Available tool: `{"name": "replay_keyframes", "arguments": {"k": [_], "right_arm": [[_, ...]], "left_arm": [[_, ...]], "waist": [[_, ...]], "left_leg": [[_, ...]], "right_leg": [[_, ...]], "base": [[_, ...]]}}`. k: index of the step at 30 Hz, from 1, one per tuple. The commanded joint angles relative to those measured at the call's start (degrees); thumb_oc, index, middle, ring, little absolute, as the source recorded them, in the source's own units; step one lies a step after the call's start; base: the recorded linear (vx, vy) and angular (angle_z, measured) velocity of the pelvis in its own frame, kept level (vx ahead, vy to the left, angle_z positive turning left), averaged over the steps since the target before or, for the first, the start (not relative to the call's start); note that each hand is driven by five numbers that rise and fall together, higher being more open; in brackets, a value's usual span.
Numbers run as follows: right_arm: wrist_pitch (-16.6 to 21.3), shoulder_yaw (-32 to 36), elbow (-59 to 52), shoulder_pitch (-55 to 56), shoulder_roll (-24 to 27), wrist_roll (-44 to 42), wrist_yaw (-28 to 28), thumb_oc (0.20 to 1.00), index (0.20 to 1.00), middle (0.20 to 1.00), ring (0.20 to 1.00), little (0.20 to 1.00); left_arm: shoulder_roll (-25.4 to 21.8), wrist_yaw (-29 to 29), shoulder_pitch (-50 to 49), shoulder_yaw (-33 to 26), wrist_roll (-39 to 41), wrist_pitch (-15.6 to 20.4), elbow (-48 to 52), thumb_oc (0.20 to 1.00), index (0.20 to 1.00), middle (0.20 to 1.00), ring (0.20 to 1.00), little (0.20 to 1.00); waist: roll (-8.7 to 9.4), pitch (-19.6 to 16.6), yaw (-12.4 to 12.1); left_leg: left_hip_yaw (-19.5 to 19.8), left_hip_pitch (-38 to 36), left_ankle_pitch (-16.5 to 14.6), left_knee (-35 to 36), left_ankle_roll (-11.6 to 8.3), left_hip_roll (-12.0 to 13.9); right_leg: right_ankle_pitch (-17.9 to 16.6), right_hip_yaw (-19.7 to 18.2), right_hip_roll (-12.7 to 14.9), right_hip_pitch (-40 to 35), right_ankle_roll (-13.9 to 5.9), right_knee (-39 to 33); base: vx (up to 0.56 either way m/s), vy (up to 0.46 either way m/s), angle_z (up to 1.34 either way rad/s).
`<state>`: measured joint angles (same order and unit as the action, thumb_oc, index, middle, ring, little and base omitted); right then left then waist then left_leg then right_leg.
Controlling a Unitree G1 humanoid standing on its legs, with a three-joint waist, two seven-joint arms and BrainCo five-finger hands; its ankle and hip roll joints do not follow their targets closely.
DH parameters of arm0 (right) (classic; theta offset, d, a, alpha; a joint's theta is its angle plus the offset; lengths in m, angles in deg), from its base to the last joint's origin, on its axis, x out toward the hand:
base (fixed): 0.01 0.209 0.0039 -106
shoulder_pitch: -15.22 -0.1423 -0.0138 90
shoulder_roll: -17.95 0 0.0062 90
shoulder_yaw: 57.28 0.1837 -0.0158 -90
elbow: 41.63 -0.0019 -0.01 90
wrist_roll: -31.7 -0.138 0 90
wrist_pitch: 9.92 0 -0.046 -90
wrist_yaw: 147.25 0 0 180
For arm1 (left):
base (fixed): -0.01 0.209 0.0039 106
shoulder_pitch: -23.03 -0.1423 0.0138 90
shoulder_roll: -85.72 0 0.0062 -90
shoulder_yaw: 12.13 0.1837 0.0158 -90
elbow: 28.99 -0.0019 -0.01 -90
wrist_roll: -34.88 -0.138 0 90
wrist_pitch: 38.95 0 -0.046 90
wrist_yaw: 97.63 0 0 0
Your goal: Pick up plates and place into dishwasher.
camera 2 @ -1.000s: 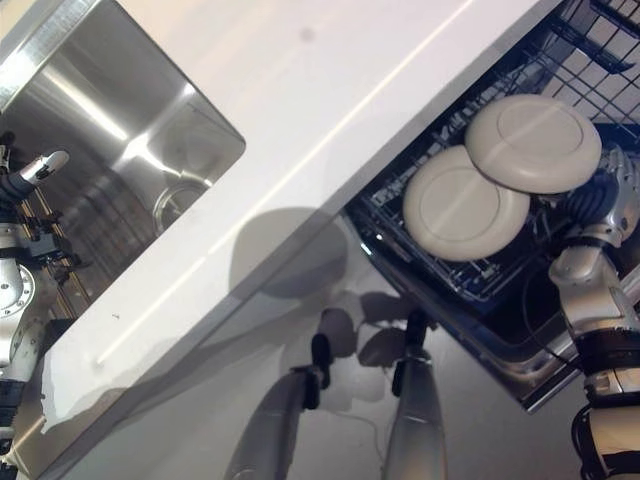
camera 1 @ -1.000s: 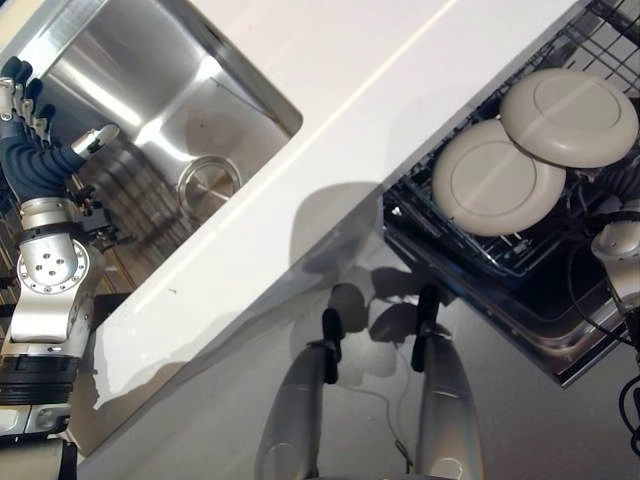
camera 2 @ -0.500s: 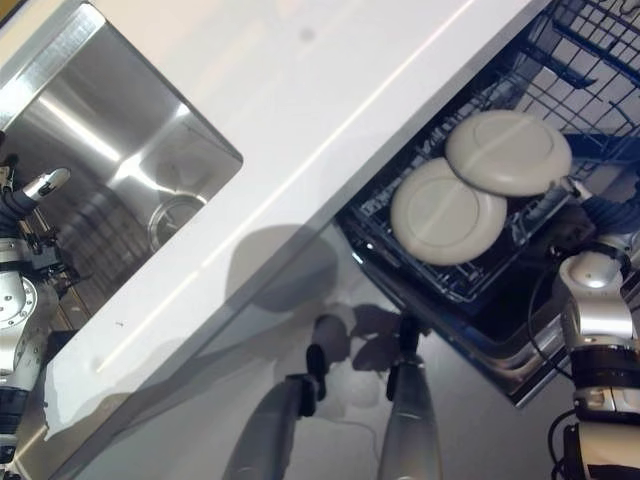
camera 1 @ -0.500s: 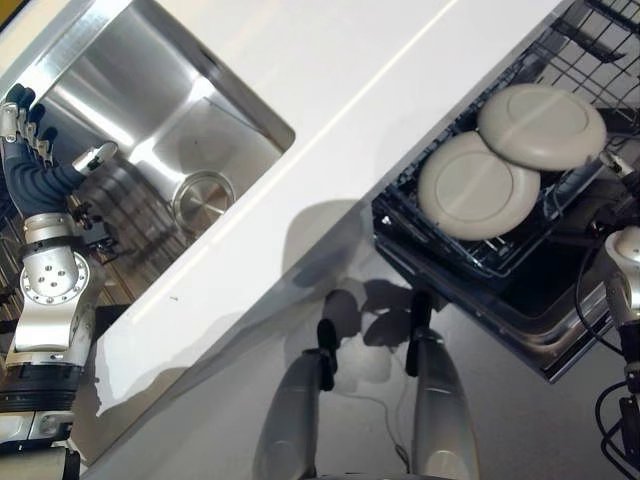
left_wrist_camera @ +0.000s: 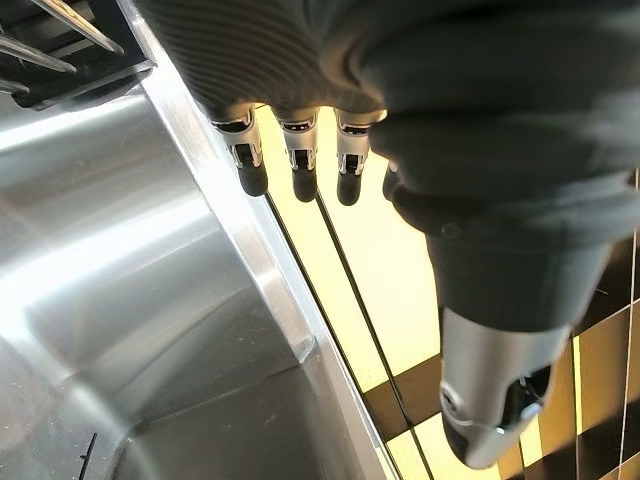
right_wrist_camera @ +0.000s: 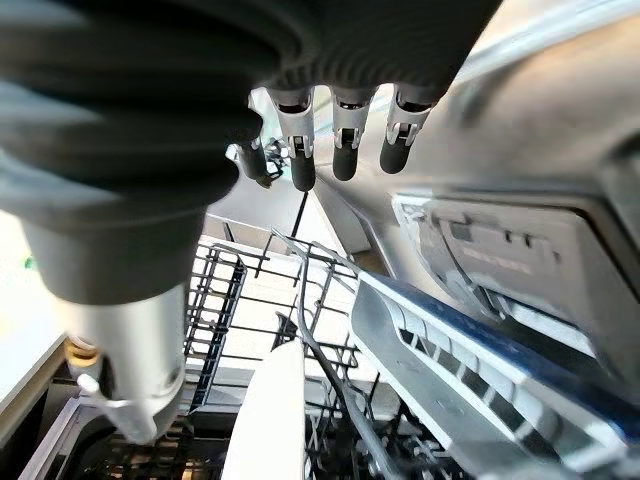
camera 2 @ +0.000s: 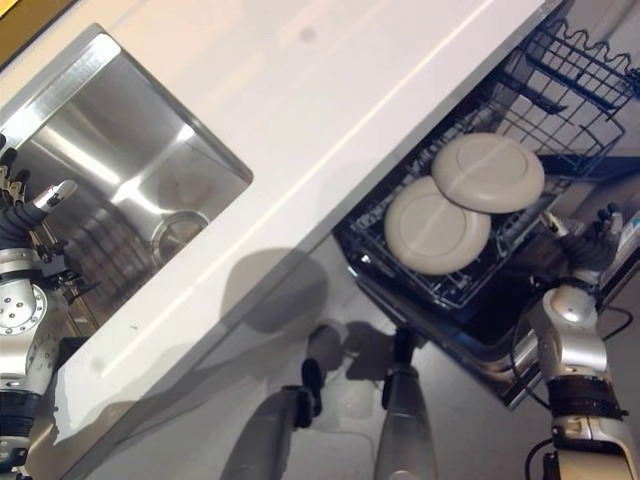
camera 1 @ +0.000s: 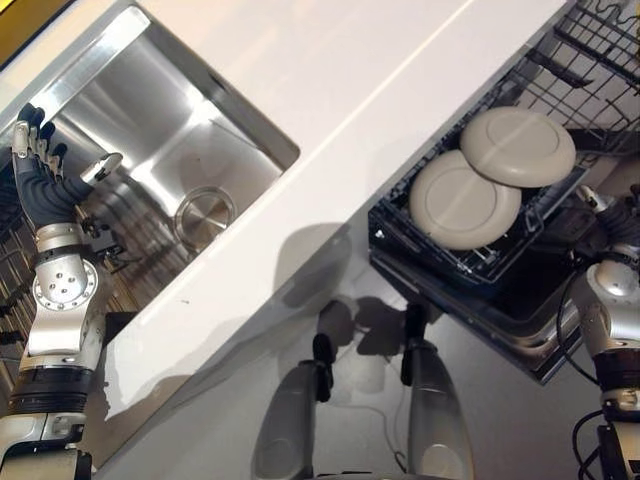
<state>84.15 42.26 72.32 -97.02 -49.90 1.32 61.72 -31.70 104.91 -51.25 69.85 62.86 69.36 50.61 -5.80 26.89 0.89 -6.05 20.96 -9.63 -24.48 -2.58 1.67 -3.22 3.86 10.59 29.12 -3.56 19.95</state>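
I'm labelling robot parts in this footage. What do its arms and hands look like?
Both arms are silver-grey metal with round joint housings and black bands lower down. A dark ribbed cover wraps each wrist and hand back. The left hand and right hand have silver fingers with dark tips and a silver thumb.

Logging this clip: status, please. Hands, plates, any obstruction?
Left hand open over the sink, empty. Right hand open beside the dishwasher rack, empty. Two plates lie overlapping in the rack. No obstruction seen.
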Motion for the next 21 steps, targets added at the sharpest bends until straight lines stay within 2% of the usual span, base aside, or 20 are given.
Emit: {"name": "replay_keyframes", "arguments": {"k": [1, 6, 14, 17, 21], "right_arm": [[5.4, 1.2, -1.6, -1.9, 1.2, -2.5, -1.1, 1.000, 1.000, 1.000, 1.000, 1.000], [5.9, 0.2, -2.3, -0.5, -1.4, -2.7, -2.6, 1.000, 1.000, 1.000, 1.000, 1.000], [7.4, -0.7, -5.4, -3.8, -0.1, -1.9, -1.1, 1.000, 1.000, 1.000, 1.000, 1.000], [7.1, -1.3, -5.8, -6.9, -0.3, -2.8, -0.7, 1.000, 1.000, 1.000, 1.000, 1.000], [5.0, -2.9, -4.1, -10.5, -0.5, -3.6, 0.8, 1.000, 1.000, 1.000, 1.000, 1.000]], "left_arm": [[11.1, 0.5, -6.7, 3.6, 1.0, 3.2, 3.7, 1.000, 1.000, 1.000, 1.000, 1.000], [11.6, 0.3, -6.6, 3.9, 0.8, 3.3, 2.9, 1.000, 1.000, 1.000, 1.000, 1.000], [11.2, -0.2, -6.0, 4.7, 0.9, 1.9, 1.9, 1.000, 1.000, 1.000, 1.000, 1.000], [11.4, 0.0, -5.3, 5.9, 0.4, 2.5, 1.1, 1.000, 1.000, 1.000, 1.000, 1.000], [12.2, 1.2, -4.1, 7.1, -0.3, 2.7, 0.8, 1.000, 1.000, 1.000, 1.000, 1.000]], "waist": [[0.85, 1.7, 1.6], [1.16, 0.8, 1.5], [1.56, 0.2, 1.0], [1.33, 0.7, 0.7], [0.37, 1.7, 0.3]], "left_leg": [[0.3, 4.5, 2.8, -1.5, 2.15, 0.0], [0.3, 3.0, 2.7, -0.9, 2.27, -0.3], [0.6, 2.6, 1.9, -2.5, 2.38, -0.1], [0.9, 3.9, 1.8, -3.3, 2.47, -0.2], [1.2, 5.0, 2.5, -3.0, 2.62, -0.6]], "right_leg": [[4.8, 2.1, -5.2, -3.9, 2.65, -3.6], [4.7, 2.3, -5.2, -5.7, 2.67, -4.6], [4.6, 2.4, -5.0, -7.0, 2.50, -4.8], [4.6, 2.2, -5.0, -5.7, 2.29, -3.8], [4.7, 2.1, -4.8, -4.1, 2.23, -3.2]], "base": [[0.00, 0.000, 0.00], [0.00, 0.000, 0.00], [0.01, -0.005, 0.02], [-0.01, 0.000, 0.00], [-0.04, 0.028, 0.04]]}}
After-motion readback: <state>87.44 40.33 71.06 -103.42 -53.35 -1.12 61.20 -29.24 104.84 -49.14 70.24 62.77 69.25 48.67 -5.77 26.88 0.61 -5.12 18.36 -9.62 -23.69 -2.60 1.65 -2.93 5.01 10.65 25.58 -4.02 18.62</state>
